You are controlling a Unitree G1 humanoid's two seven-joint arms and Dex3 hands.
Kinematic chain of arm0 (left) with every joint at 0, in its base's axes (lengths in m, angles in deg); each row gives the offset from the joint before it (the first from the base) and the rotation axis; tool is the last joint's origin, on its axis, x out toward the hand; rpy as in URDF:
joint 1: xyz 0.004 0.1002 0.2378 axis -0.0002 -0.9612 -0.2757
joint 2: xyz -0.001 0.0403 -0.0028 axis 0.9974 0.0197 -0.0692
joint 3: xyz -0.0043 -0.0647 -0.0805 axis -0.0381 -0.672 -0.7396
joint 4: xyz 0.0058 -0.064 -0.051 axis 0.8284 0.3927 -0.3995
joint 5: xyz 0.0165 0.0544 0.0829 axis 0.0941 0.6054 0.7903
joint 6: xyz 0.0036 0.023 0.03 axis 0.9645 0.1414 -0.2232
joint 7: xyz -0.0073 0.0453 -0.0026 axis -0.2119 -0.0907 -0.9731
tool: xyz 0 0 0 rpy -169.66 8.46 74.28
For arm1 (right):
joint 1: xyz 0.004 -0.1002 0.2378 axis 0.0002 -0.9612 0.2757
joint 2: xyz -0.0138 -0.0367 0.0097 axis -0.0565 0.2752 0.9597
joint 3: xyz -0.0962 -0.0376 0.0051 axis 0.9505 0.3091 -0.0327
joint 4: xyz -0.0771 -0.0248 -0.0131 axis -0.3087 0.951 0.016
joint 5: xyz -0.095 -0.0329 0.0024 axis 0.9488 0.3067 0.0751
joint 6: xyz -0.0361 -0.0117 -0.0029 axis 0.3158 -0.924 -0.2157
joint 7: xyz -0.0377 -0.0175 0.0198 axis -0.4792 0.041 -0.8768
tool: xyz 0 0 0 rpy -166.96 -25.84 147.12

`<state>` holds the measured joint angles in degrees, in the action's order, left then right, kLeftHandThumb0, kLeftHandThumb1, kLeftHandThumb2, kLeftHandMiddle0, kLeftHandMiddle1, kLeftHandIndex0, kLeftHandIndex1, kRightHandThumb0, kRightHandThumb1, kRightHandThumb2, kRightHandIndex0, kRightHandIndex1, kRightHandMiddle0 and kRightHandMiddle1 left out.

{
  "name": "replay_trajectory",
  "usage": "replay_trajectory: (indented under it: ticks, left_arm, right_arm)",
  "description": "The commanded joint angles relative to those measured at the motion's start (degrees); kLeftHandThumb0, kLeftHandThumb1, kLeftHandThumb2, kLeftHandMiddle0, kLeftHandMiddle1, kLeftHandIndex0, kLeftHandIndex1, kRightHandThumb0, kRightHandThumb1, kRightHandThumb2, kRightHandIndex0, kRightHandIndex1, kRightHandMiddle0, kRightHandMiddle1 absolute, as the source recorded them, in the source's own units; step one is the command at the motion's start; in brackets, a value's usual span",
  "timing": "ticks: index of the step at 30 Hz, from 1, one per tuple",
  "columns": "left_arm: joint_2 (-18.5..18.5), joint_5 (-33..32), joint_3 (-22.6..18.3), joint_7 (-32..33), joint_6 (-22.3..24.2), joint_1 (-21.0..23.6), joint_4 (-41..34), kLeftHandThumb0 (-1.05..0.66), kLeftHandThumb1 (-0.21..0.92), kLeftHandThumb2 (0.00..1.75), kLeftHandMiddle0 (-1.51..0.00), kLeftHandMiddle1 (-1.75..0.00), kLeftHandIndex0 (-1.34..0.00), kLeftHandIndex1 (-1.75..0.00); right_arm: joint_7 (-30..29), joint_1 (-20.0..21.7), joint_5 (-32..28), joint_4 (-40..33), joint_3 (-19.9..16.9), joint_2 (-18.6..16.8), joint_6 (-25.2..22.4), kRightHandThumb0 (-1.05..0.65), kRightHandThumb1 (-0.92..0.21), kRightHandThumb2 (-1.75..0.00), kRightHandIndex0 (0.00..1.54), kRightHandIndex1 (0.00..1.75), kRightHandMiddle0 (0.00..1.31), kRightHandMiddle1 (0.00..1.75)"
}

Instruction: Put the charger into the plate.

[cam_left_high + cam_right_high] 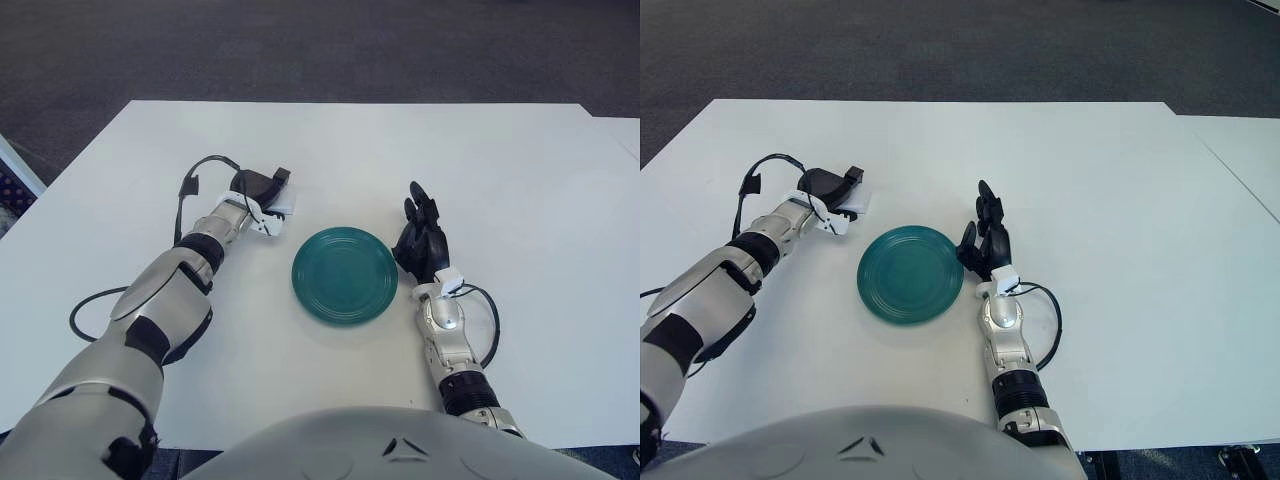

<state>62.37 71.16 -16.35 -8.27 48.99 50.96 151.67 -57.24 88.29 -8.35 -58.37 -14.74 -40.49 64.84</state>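
Left hand is down over the white charger at the far left of the green plate, dark fingers curled across its top, though whether they truly clamp it I can't tell from here. Only a white sliver of the charger pokes out on the right side of the hand, toward the plate, so its long axis is hidden. The plate lies to the right of that hand and a little nearer the robot, close but not touching, so the carry looks short: right and slightly back. Right hand sits just beside the plate's right rim, fingers relaxed and pointing away, holding nothing, well apart from the charger. From the right eye the charger's white edge shows a touch more clearly past the fingers on the white worktop.
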Motion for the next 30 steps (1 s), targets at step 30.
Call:
replay_trajectory:
  ticks: [30]
  left_arm:
    - [10.19,-24.47,-28.86,-25.91,5.74,-23.00,-79.67,-0.42,0.45,1.14,-1.06,-1.75,-0.50,-1.75]
  right_arm:
    - [-2.59,-11.80,-1.36,3.09,0.90,-3.34,-3.95,-0.79,-0.92,-0.98,0.09,0.00,0.00,0.28]
